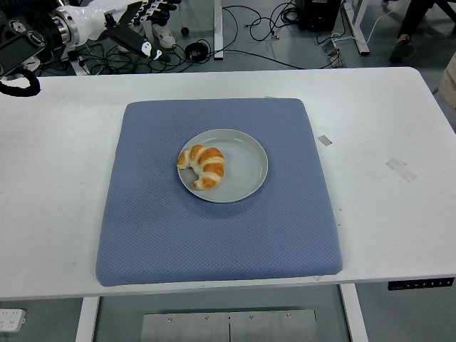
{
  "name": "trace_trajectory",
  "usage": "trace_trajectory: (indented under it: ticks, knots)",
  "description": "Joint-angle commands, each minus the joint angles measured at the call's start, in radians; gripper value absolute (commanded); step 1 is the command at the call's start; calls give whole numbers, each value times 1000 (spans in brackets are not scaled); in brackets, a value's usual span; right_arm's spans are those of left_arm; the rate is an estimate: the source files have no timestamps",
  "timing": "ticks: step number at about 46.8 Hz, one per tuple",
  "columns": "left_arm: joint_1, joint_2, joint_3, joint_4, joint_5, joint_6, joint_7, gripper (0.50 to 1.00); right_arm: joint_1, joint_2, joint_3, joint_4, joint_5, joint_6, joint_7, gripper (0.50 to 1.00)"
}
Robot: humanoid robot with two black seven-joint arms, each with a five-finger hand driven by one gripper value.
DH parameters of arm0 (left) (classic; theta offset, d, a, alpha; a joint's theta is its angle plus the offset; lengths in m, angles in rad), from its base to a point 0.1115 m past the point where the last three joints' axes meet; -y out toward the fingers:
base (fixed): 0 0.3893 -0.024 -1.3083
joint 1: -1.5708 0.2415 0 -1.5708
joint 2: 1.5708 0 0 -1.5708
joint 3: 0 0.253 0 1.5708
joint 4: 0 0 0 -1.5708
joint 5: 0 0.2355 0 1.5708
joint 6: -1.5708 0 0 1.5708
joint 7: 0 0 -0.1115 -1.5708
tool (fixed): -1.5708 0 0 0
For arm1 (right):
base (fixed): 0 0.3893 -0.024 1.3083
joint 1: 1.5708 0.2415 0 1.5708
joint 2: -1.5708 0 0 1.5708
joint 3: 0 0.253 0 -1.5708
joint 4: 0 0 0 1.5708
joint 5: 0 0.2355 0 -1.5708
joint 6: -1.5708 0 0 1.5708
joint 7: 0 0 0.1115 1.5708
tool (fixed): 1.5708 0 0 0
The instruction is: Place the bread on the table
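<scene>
**Bread on the plate, hand not yet near**

The bread [201, 166], a croissant, lies on the left half of the grey plate [246, 167], and nothing touches it. The plate sits near the middle of a blue mat [214, 235], which covers much of the white table [385, 199]. Bare tabletop shows on both sides of the mat.

The left hand [142, 21] hangs high at the far left corner, beyond the table's far edge and well apart from the plate. Its fingers are loosely spread and it holds nothing. The right arm is not in view.

By the look of it, this is the reach, the very first step; no grasp has been made. The next move calls for the hand to travel down and inward over the mat, settle above the bread, and close on it from the sides without pushing the plate. Being soft and curved, the bread will likely want a light pinch across its thick middle.
</scene>
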Motion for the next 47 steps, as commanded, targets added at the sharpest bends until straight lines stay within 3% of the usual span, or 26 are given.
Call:
trace_trajectory:
  ticks: [1, 13, 47]
  knots:
    - [-27, 0, 3, -30, 30, 0, 0, 971, 0, 0, 0, 0, 0, 0, 0, 1000]
    - [-88, -17, 9, -86, 172, 0, 0, 971, 0, 0, 0, 0, 0, 0, -2, 1000]
    - [-120, -30, 15, -289, 496, 0, 0, 969, 0, 0, 0, 0, 0, 0, 0, 1000]
